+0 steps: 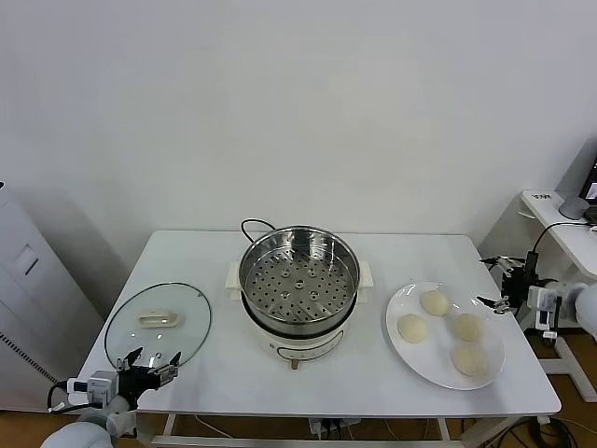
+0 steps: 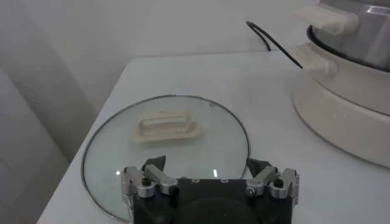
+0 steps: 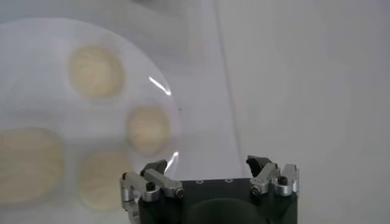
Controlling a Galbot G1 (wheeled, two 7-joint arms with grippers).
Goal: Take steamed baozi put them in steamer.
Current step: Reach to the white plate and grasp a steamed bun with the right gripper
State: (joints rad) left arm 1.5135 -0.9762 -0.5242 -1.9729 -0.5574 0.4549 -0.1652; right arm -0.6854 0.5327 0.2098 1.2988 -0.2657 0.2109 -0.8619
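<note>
Four baozi (image 1: 452, 334) on plate (image 1: 399, 322); steamer (image 1: 298, 280) empty — both claws apart.

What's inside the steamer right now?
The steamer holds no buns, only its bare perforated bottom. All four baozi sit on the plate. Anything beneath the perforated bottom is hidden.

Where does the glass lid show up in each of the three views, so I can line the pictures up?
Head view: the glass lid lies flat on the table's left part, left of the steamer, just beyond the open left gripper.
Left wrist view: the lid fills the middle, right past the gripper.
Right wrist view: not in it.
Shared landmark: the lid's white handle, also in the left wrist view.
</note>
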